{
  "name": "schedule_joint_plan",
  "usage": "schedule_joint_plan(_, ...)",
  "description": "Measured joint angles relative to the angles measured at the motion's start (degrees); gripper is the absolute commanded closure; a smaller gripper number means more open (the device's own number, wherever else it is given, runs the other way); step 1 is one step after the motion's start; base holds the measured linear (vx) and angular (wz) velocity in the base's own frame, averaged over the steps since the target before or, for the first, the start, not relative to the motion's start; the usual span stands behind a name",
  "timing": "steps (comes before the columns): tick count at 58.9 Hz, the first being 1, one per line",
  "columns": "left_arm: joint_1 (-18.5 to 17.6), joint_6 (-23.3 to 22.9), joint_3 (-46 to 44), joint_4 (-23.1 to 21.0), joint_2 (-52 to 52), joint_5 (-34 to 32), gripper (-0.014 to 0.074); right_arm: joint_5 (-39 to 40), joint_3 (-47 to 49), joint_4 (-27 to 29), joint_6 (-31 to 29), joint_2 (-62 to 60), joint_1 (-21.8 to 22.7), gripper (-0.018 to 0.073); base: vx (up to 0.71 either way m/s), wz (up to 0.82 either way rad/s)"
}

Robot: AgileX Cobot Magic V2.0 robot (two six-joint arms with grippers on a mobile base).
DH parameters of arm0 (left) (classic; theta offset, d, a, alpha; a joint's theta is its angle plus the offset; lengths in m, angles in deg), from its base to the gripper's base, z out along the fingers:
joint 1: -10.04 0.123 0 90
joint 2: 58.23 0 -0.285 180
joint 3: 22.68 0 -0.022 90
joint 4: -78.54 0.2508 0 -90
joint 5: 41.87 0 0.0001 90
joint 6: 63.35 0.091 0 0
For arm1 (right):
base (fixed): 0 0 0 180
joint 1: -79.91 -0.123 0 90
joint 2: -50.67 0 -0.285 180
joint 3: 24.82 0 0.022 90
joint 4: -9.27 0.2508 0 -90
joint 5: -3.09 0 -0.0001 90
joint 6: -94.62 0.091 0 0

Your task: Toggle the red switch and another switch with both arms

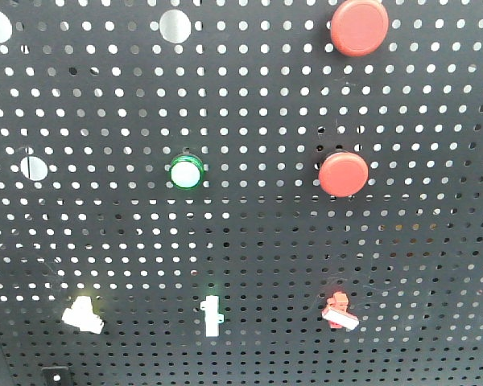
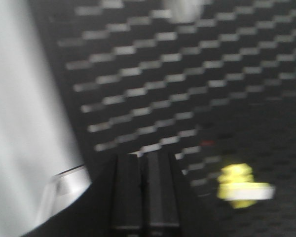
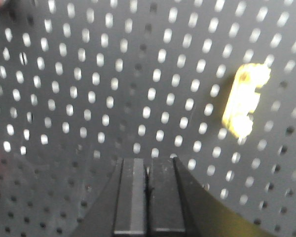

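My L gripper [image 2: 142, 163] is sitting w/ both black fingers pressed flat together, only a thin seam btwn them, nothing pinched. My R gripper [image 3: 148, 165] is showing the same: fingers closed against each other, empty. Both are pointing at the black pegboard [image 1: 105, 241], w/ the fingers reaching up from the bottom edge of each wrist view. The rest of each arm is falling outside the frames, so I can't tell the pose beyond that.

The L wrist view is blurring badly. Right of my L fingers, and apart from them, a yellow-looking toggle [image 2: 241, 186] is sticking out of the board, its pale lever running sideways to the right. A pale blurred surface [image 2: 19, 98] is filling the left side past the board's edge.

In the R wrist view a yellowish toggle [image 3: 244, 101] is sitting up and right of my R fingers, well apart, its long axis running nearly top-to-bottom w/ a slight lean.

In the front view the board is filling the whole frame, w/ light coming thru its holes. The red switch [image 1: 339, 312] is sitting at the right end of the bottom row, below the lower red push button [image 1: 343, 174]. Its white lever tip is pointing down and right, so its long axis is lying on a slant. In the same row the centre white toggle [image 1: 212, 315] is standing vertical, and the left white toggle [image 1: 84, 315] is sitting further along. A green-ringed button [image 1: 186, 172] is sitting above the centre one.
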Motion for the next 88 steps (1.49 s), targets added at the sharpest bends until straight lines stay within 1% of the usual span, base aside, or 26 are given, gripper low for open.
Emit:
schedule_joint_plan(11,-6.79,-0.05,-0.98,0.89,-7.5,-2.37,0.0594,-0.19,0.0,0.0,0.0,0.06,0.0,0.0566,0.0,0.0)
schedule_joint_plan(18,-8.84,-0.05,-2.98,0.96,-11.65,-2.37,0.0594,-0.19,0.0,0.0,0.0,0.06,0.0,0.0566,0.0,0.0)
schedule_joint_plan(26,-9.27,-0.05,-6.03,0.2,-15.75,-1.65,0.0594,-0.19,0.0,0.0,0.0,0.06,0.0,0.0566,0.0,0.0)
schedule_joint_plan(37,-9.27,-0.11,-9.93,-0.71,-19.54,4.48,0.0594,-0.53,0.0,0.0,0.0,0.06,0.0,0.0566,0.0,0.0)
schedule_joint_plan(46,-9.27,-0.45,-10.45,-0.84,-20.33,6.62,0.0594,-0.64,0.0,0.0,0.0,0.06,0.0,0.0566,0.0,0.0)
schedule_joint_plan(62,-9.27,-5.12,-10.56,-1.02,-20.33,10.57,0.0594,-0.64,0.0,0.0,0.0,0.06,0.0,0.0566,0.0,0.0)
schedule_joint_plan(76,-9.67,-9.97,-10.62,-1.24,-20.2,20.56,0.0594,-0.64,0.0,0.0,0.0,0.06,0.0,0.0566,0.0,0.0)
schedule_joint_plan(82,-10.51,-10.5,-10.62,-1.43,-18.9,23.44,0.0594,-0.77,0.0,0.0,0.0,0.1,0.0,0.0566,0.0,0.0)
schedule_joint_plan(88,-11.37,-10.71,-10.62,-1.64,-15.19,23.74,0.0594,-0.95,0.0,-0.28,0.73,0.1,0.0,0.0566,0.0,0.0)
